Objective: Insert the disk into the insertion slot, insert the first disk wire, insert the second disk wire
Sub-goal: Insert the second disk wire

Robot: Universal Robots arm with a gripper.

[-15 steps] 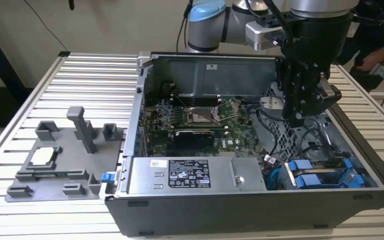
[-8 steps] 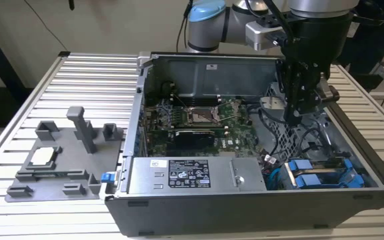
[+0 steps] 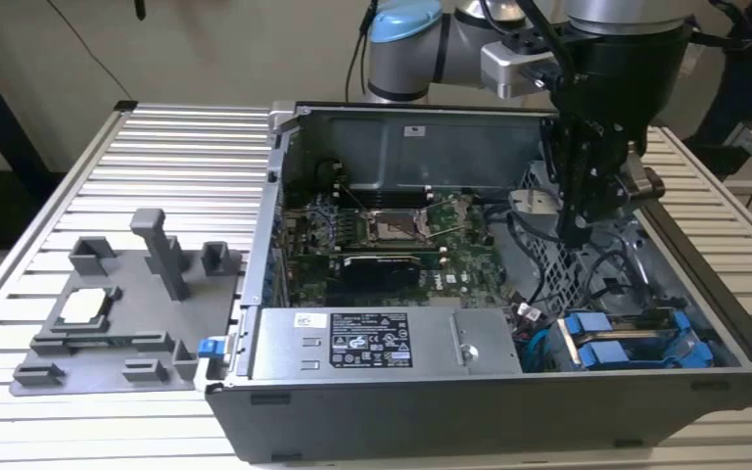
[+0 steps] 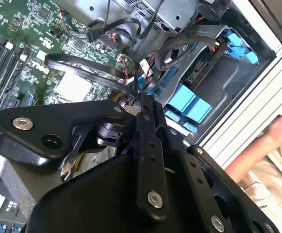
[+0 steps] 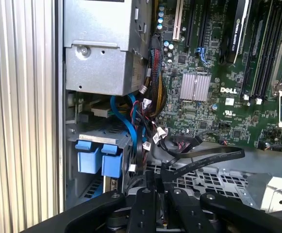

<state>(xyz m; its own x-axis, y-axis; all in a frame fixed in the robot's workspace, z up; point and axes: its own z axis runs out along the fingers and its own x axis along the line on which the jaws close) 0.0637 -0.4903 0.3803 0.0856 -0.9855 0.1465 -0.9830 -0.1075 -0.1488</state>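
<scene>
**Wire insertion.** The gripper (image 3: 583, 233) is hanging inside the computer case (image 3: 481, 416) over the perforated cage (image 5: 218, 180), fingers drawn narrow and seemingly pinching a black disk wire (image 5: 208, 158). The disk (image 3: 618, 345) is sitting in the insertion slot (image 3: 684, 333), at the near corner on the exterior view's right. Good seating is calling for a square connector, pushed straight.

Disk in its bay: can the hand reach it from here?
Probably yes: the case is open and the disk lies exposed near the hand, though loose black cables hang between them.
</scene>
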